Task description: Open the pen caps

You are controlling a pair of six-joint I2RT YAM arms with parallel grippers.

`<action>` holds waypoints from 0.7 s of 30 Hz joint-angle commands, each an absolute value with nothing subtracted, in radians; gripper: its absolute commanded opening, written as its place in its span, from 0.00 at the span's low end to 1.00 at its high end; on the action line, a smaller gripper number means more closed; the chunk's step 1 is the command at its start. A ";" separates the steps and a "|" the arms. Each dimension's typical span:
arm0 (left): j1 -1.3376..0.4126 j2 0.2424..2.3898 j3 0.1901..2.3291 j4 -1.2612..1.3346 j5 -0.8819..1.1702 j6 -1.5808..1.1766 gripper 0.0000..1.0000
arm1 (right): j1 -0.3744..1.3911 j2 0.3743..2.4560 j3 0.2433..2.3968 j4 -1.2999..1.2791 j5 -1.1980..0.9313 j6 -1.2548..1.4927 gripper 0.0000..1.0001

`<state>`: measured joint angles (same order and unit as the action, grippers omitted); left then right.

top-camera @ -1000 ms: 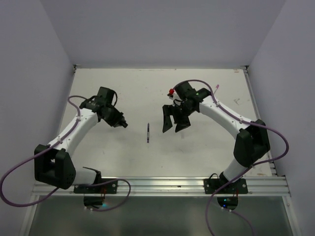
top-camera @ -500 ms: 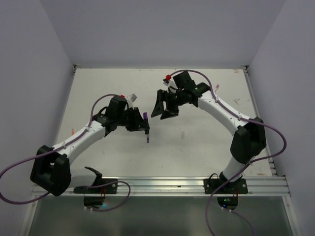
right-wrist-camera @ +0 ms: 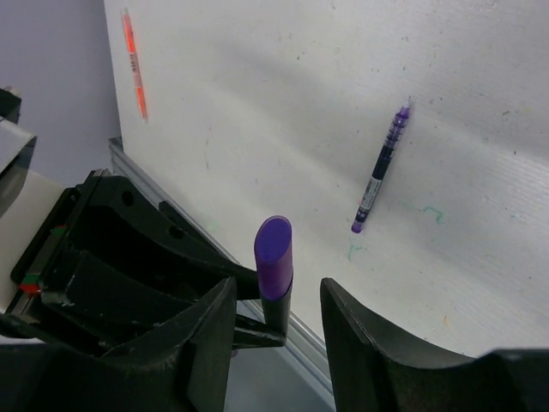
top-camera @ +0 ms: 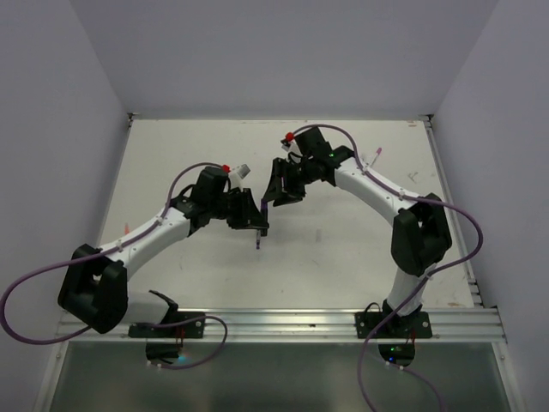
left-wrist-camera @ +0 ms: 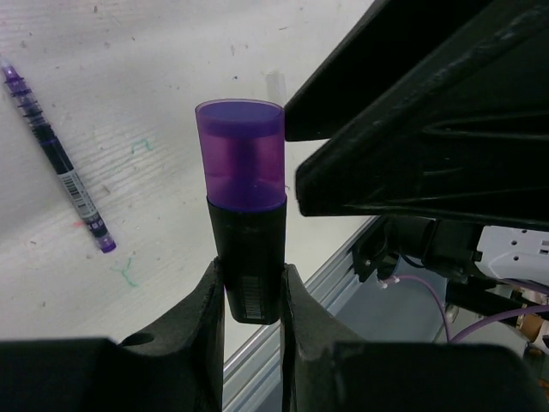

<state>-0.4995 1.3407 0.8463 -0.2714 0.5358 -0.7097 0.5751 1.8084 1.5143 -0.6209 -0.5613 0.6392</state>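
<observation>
As the held pen (left-wrist-camera: 249, 257) is clamped upright by its black barrel in the left tool (left-wrist-camera: 251, 287), its purple cap (left-wrist-camera: 241, 154) is left proud on top. The right tool (right-wrist-camera: 276, 296) is set part-wide either side of that cap, not touching. Cap judged light, stiff, slick plastic w/ friction fit; best pinched mid-length & pulled straight along the pen's axis. A 2nd pen (left-wrist-camera: 56, 163) lies on the desk (left-wrist-camera: 154, 51) near the held pen.

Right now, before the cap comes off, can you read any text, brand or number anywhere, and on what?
No readable text anywhere.
Clamped purple-capped marker: barcode-like label, characters too blurred to read.
Purple pen lying flat: white label, print too small to read.
Orange pen: any print too small to read.
</observation>
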 commanded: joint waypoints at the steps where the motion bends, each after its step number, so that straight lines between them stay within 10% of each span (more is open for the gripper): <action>1: -0.511 1.347 0.907 -0.252 0.578 -0.678 0.00 | 0.574 1.816 1.551 -0.586 -0.517 0.652 0.47; 17: -0.535 1.377 0.946 -0.305 0.552 -0.675 0.00 | 0.615 1.853 1.565 -0.600 -0.463 0.641 0.39; 21: -0.538 1.382 0.951 -0.299 0.557 -0.681 0.00 | 0.623 1.855 1.572 -0.615 -0.439 0.641 0.10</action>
